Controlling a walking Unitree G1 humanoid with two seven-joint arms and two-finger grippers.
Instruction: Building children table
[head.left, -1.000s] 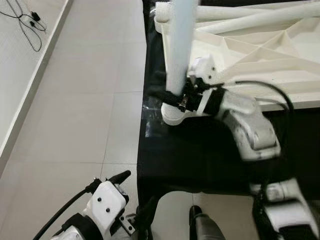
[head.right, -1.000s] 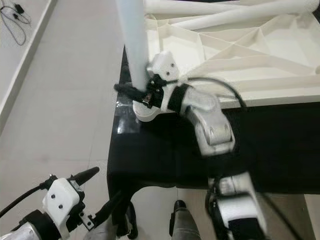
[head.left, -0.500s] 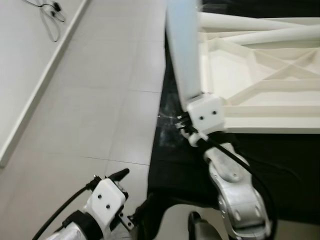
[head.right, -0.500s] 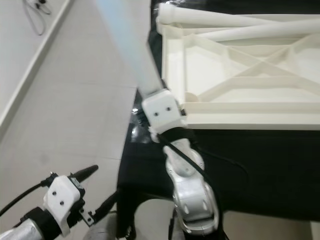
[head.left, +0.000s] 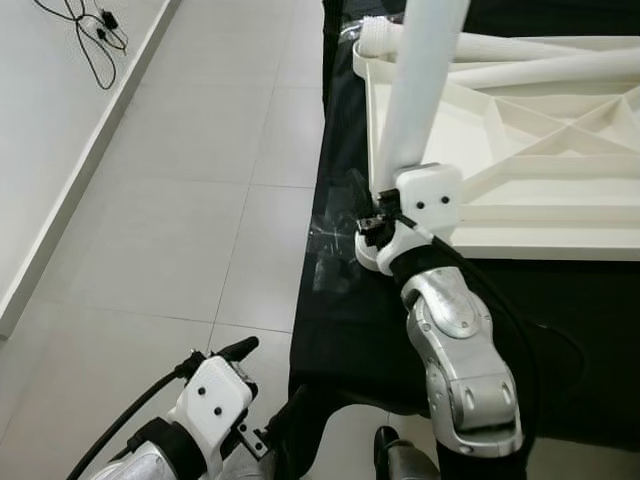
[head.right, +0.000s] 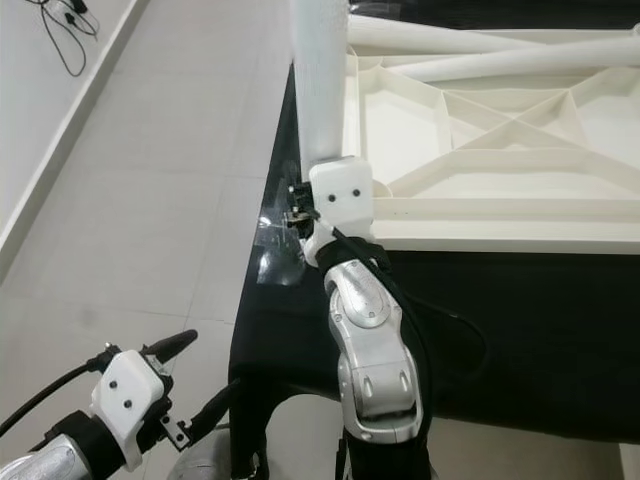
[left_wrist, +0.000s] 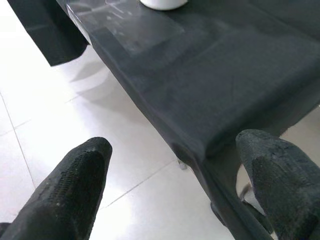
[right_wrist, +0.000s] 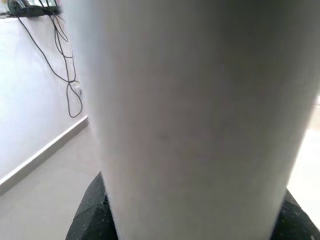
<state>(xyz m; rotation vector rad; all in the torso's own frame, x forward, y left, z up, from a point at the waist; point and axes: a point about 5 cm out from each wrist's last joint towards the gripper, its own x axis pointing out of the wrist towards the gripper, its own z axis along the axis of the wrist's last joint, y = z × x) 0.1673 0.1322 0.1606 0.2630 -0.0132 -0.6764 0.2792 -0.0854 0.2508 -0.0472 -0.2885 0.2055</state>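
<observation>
A white tubular table leg (head.left: 425, 80) stands nearly upright, its lower end at the round near left corner of the upturned white tabletop (head.left: 520, 130). My right gripper (head.left: 368, 212) is shut on the leg just above that corner. In the right wrist view the leg (right_wrist: 190, 115) sits close between the black fingers (right_wrist: 90, 222). Two more white legs (head.left: 530, 45) lie along the tabletop's far side. My left gripper (left_wrist: 175, 185) hangs open low at the left, over the floor by the cloth's edge, holding nothing.
The black cloth (head.left: 560, 310) covers a table whose left edge stands high above the tiled floor (head.left: 200, 180). A clear shiny patch (head.left: 330, 255) lies on the cloth near the tabletop's near left corner. Black cables (head.left: 85, 30) lie by the white wall at far left.
The camera has shifted. Half a second ago the leg in my right gripper leaned to the left; now it stands nearly upright, tipped a little right. My left gripper has stayed put.
</observation>
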